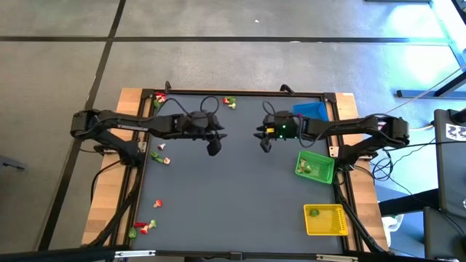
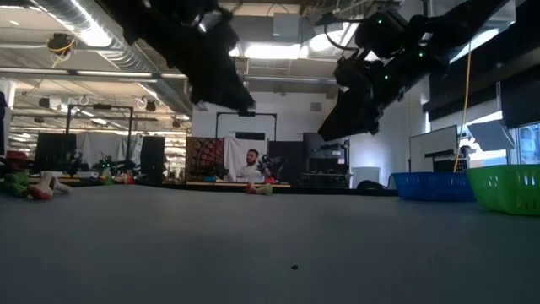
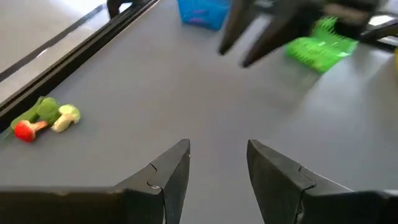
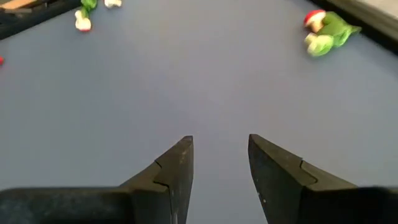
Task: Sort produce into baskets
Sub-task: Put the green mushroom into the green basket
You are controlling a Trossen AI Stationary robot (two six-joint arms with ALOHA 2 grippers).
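Both grippers, left gripper (image 3: 217, 168) & right gripper (image 4: 219, 165), are released & empty mid-surface; approach the far-edge produce cluster (image 1: 230, 102) from above, pinch one pc only.

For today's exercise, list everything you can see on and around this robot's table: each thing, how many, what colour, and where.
Blue basket: one, blue, far right corner of the table.
Green basket: one, green, right side, a few pieces inside.
Yellow basket: one, yellow, near right corner, one green piece inside.
Produce cluster: one clump, red and green, far edge, centre.
Produce at far left corner: a few pieces, red and green.
Produce at left edge: a few pieces, red and whitish.
Produce near left corner: a few pieces, red and green.
Table: one, dark grey top, wooden sides.
Person: one, seated in the room beyond.
Left claw: dark, open, above the table centre, empty.
Right claw: dark, open, facing it, empty.
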